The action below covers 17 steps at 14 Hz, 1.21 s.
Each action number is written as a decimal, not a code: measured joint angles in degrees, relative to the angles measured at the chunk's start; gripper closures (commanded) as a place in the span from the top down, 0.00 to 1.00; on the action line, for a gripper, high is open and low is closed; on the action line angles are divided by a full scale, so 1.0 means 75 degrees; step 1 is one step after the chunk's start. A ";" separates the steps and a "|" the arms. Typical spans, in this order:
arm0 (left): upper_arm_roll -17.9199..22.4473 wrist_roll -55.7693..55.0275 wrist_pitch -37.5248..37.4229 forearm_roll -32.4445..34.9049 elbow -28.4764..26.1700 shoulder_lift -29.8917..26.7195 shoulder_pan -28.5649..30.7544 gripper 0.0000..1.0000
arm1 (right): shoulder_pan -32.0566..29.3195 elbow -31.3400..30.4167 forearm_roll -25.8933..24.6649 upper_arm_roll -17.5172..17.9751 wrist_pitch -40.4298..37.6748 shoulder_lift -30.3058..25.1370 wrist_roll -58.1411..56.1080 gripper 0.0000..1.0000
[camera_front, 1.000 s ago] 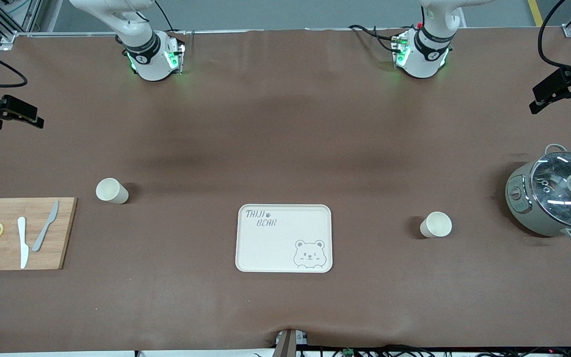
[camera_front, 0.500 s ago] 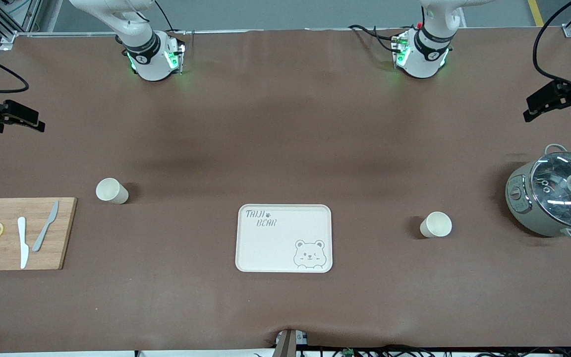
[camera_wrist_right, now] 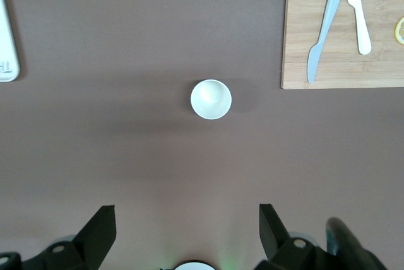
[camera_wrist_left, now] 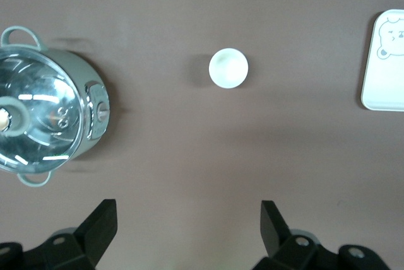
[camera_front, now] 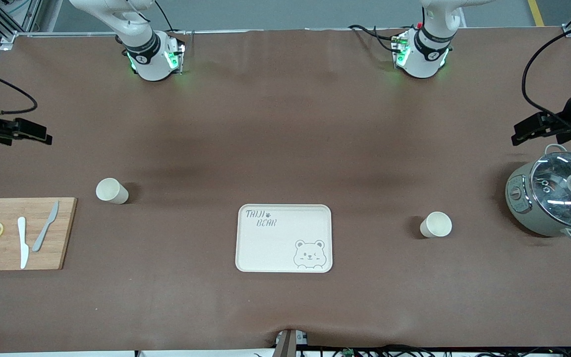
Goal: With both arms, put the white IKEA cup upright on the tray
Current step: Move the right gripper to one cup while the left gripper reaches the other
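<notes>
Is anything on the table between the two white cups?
Yes, the cream bear tray lies between the cup toward the right arm's end and the cup toward the left arm's end, nothing on it. The front view shows otherwise bare tabletop.

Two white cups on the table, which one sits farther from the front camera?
The cup beside the wooden cutting board, toward the right arm's end. The other cup, between the tray and the pot, sits nearer.

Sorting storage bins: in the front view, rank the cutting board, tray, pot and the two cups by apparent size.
Largest to smallest:
1. cutting board
2. tray
3. pot
4. the two cups, which look alike
</notes>
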 measured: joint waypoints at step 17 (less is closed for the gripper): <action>-0.0009 -0.0003 0.2091 0.0009 -0.0054 0.1709 -0.0001 1.00 | -0.0315 -0.2243 -0.0180 -0.0089 0.2822 0.0779 0.0012 1.00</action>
